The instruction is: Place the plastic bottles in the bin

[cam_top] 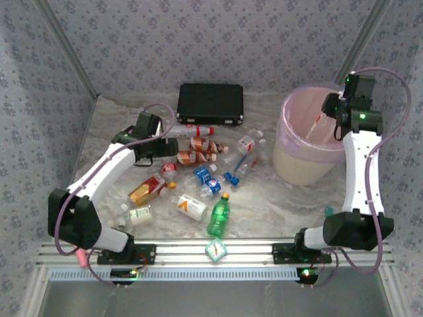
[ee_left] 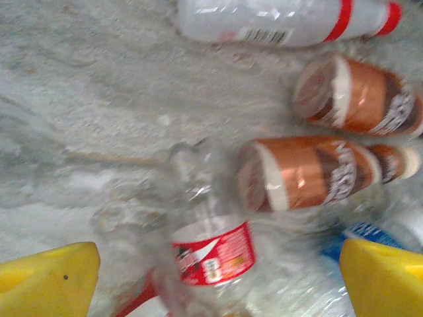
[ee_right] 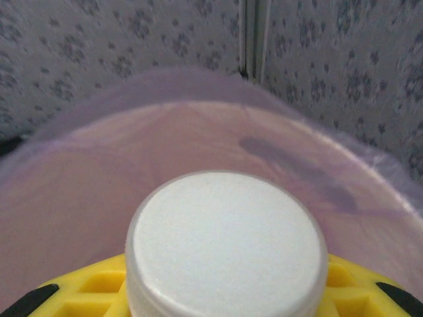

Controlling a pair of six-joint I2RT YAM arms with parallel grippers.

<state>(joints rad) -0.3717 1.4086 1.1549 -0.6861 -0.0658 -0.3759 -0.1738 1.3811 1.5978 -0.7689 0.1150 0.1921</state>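
Many plastic bottles lie in a loose heap on the marble table. My left gripper (cam_top: 160,152) hangs over the heap's left side. In the left wrist view it (ee_left: 218,284) is open, its yellow fingers (ee_left: 49,281) wide apart on either side of a clear bottle with a red label (ee_left: 211,254), not touching it. Two orange-brown bottles (ee_left: 310,172) and a white red-capped one (ee_left: 277,20) lie beyond. My right gripper (cam_top: 328,111) is over the bin (cam_top: 297,165), shut on a bottle (ee_right: 225,238), white cap toward the camera, above the pink liner (ee_right: 79,172).
A flat black case (cam_top: 210,104) lies at the back, behind the heap. A green bottle (cam_top: 219,216) and a white orange-marked one (cam_top: 190,206) lie near the front rail (cam_top: 218,254). Patterned walls close in the back and both sides.
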